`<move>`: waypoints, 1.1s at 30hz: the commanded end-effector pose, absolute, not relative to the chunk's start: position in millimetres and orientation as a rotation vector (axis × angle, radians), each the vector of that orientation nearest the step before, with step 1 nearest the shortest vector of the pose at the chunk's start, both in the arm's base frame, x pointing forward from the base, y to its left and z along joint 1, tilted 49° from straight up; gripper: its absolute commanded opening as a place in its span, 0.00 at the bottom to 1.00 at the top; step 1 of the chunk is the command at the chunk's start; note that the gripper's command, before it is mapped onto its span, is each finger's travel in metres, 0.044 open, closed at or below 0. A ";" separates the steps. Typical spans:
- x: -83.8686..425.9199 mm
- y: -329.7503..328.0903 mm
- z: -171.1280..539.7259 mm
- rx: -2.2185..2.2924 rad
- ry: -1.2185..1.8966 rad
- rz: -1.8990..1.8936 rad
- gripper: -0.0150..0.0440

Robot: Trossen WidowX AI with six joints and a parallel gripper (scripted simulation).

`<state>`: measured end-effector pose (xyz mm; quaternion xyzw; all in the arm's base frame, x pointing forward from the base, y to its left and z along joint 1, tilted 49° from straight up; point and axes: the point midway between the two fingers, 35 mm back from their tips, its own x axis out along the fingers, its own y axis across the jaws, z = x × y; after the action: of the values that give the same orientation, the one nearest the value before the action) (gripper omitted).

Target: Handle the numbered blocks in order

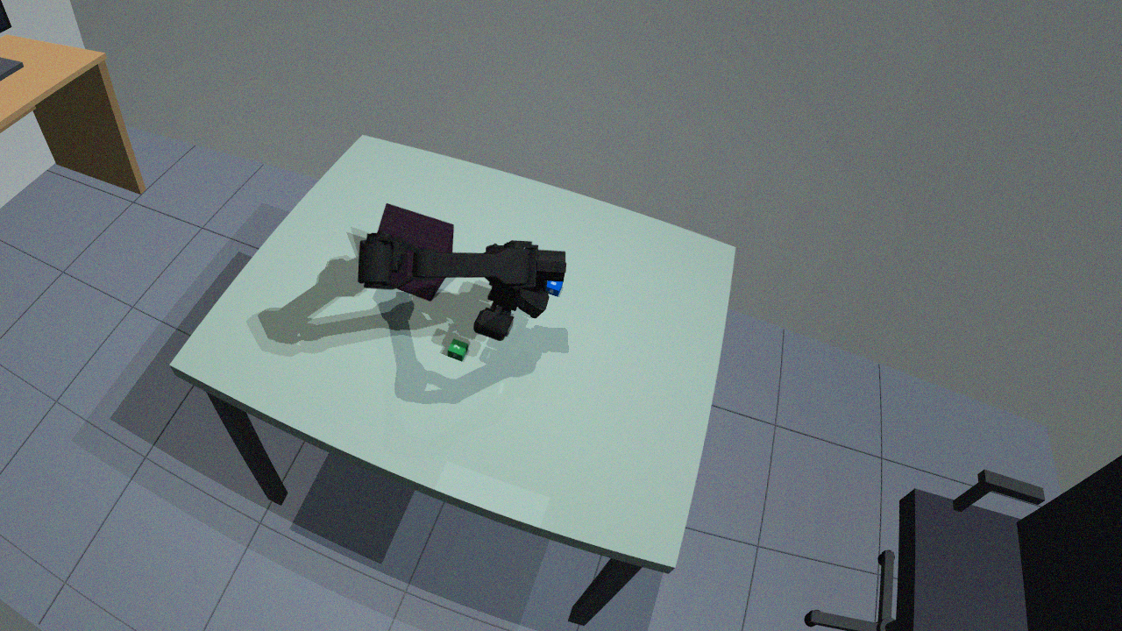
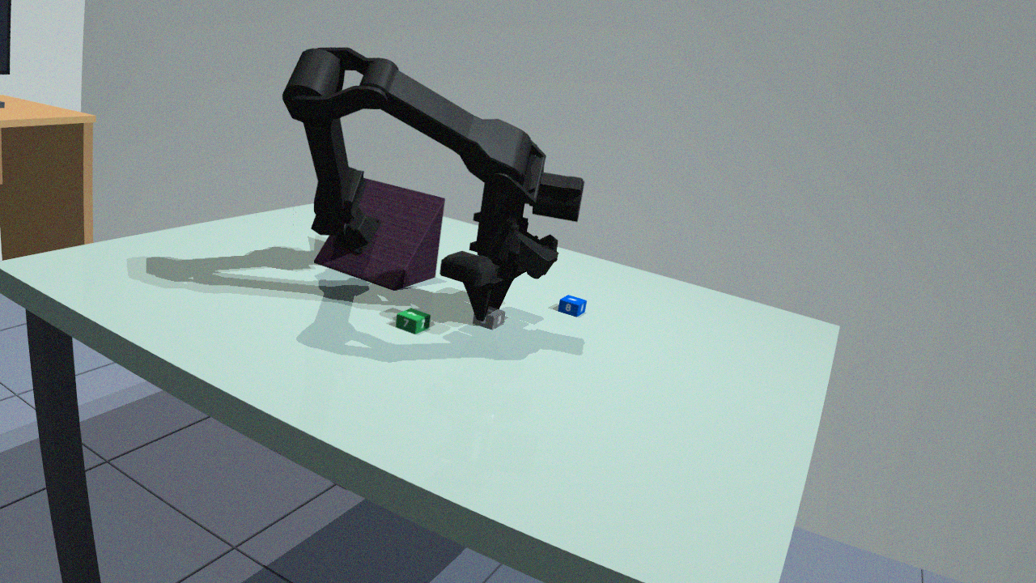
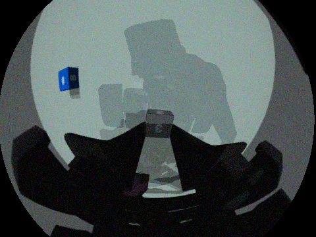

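Note:
The grey block (image 2: 496, 319) (image 3: 159, 119) stands on the table (image 1: 620, 376) (image 2: 651, 406), and its 3 shows in the wrist view. My gripper (image 2: 490, 312) (image 3: 158, 126) points down and is shut on this block, one fingertip against each side. In the top view the arm hides the block. The green block (image 1: 457, 350) (image 2: 413, 321), showing a 7, stands to the left of the gripper in the exterior view. The blue block (image 1: 554, 287) (image 2: 572, 305) (image 3: 68, 79), showing an 8, stands to the right there. Neither is touched.
A dark purple wedge-shaped block (image 1: 423, 227) (image 2: 405, 224) (image 3: 141, 184) stands beside the arm's base. Shadows of the arm fall across the table around the grey and green blocks. A wooden desk (image 1: 54, 70) (image 2: 43, 116) is off to the left, and a chair (image 1: 957, 549) is at the lower right of the top view.

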<state>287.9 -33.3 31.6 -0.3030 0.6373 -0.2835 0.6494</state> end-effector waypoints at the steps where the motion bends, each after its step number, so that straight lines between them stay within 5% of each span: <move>1: 288.1 -33.6 31.8 -0.696 1.448 -0.642 0.46; 13: 288.1 -33.6 31.8 -0.696 1.448 -0.642 0.93; 25: 287.1 -6.0 55.2 -0.695 1.449 -0.640 0.93; 33: 285.1 53.9 106.1 -0.694 1.451 -0.637 0.58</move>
<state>287.1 25.0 81.0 -0.3085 0.6424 -0.2810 0.6427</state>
